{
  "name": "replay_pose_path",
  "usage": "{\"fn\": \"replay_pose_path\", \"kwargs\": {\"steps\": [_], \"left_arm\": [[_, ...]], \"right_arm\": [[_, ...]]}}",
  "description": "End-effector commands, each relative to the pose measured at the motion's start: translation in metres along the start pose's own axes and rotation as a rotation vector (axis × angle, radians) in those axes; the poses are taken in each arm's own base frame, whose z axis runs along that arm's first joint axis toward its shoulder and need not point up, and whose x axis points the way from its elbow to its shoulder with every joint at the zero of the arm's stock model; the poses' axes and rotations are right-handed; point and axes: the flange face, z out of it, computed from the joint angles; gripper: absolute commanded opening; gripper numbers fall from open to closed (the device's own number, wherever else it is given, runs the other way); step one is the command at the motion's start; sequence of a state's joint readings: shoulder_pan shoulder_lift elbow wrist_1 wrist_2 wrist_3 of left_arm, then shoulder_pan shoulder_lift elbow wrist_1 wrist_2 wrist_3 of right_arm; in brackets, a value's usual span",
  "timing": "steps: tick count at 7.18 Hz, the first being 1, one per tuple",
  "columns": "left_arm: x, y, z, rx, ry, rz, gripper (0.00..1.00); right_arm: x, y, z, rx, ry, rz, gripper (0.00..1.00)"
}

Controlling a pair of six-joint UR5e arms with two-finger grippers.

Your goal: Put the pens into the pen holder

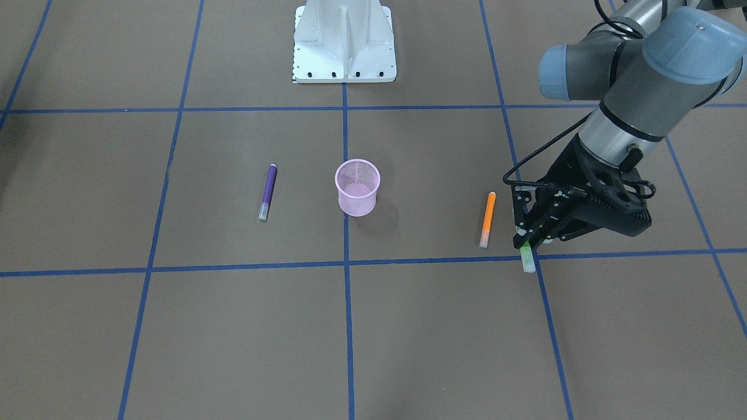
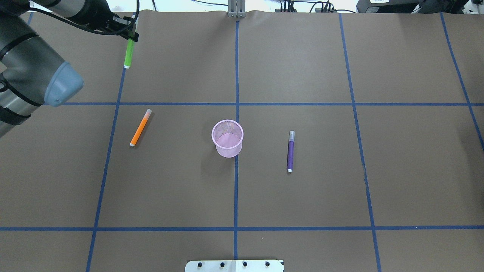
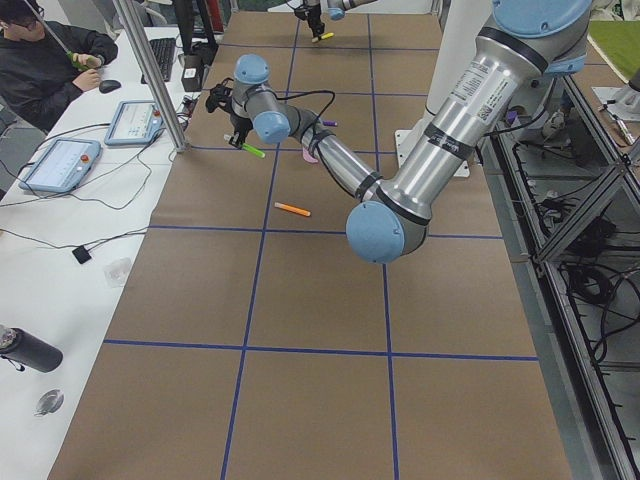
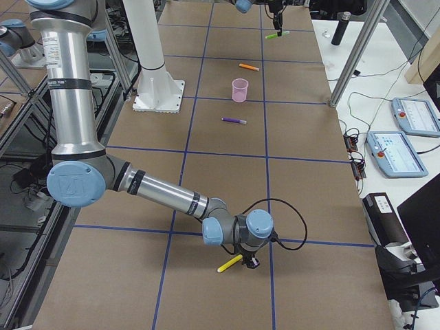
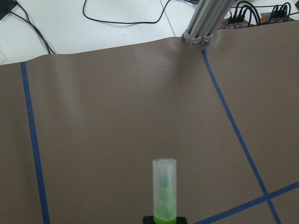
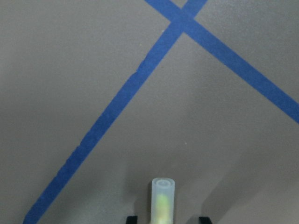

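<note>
The left gripper [image 1: 525, 240] has its jaws closed on the green pen [image 1: 528, 259], clamping the coloured barrel near its capped end while the pale cap sticks out beyond the fingertips, over the far left part of the table [image 2: 340, 181] near a blue tape line. The holder [image 2: 229, 151] stands upright near the middle of the table, on a tape line, with nothing visible inside it. The orange pen [image 2: 140, 127] lies flat to the holder's left, between it and the left gripper, touching neither. The purple pen [image 2: 290, 151] lies flat to the holder's right, also apart from it. The right gripper [image 6: 167, 219] is low at the table far out on the robot's right, well apart from the holder. Its jaws stand wide on either side of the yellow pen [image 4: 230, 263], with a gap showing between each tip and the pen. I cannot tell whether that pen rests on the table.
</note>
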State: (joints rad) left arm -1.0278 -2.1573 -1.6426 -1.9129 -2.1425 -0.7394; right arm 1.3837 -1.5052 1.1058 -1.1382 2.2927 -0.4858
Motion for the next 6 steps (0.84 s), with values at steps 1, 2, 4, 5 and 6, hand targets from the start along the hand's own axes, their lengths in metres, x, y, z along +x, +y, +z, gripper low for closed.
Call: {"fn": "replay_pose_path", "kwargs": {"steps": [1,2,4,5,6], "left_arm": [[-0.0001,0.0002,0.0,0.0,0.0,0.0,0.0],[0.002,-0.0009,0.0004,-0.001,0.0,-0.001,0.0],[0.002,-0.0009,0.0004,-0.001,0.0,-0.001,0.0],[0.002,-0.0009,0.0004,-0.001,0.0,-0.001,0.0],[0.002,-0.0009,0.0004,-0.001,0.0,-0.001,0.0]], "right_arm": [[0.0002,0.0013,0.0009,-0.002,0.0,0.003,0.44],[0.0002,0.001,0.0005,-0.003,0.001,0.004,0.33],[0.0004,0.0014,0.0007,-0.006,0.002,0.005,0.27],[0.0004,0.0014,0.0007,-0.006,0.002,0.005,0.27],[0.0002,0.0012,0.0006,-0.004,0.001,0.005,0.2]]}}
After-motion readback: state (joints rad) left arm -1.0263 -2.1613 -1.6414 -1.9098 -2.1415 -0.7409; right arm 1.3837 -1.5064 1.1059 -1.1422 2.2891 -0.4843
